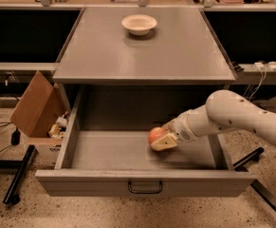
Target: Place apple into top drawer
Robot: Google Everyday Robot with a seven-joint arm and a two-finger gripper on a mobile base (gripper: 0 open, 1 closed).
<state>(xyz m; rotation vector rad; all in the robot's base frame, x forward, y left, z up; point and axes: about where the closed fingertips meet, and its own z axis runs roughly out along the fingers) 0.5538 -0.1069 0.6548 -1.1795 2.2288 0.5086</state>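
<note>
Gripper (162, 140) releases apple (154, 135) low inside top drawer (142, 186), reaching from 3 o'clock; apple likely light, firm, slick, best gripped across its middle.

1. One white arm (244, 115) enters from the right edge, low in view.
2. Its thick rounded link rises up-left from that edge to a bend, the highest point. From there a slimmer link slopes down and left.
3. The wrist (187, 128) is a short pale collar, aimed left and slightly down.
4. The gripper (162, 139) is inside the drawer (142, 184), right of centre and low near the floor. Contact with the floor cannot be told.
5. It releases the apple (154, 135) at its tip. One cream finger (166, 143) shows under and in front of the fruit; the other is hidden behind it.
6. The gripper points left, toward the drawer's middle.
</note>
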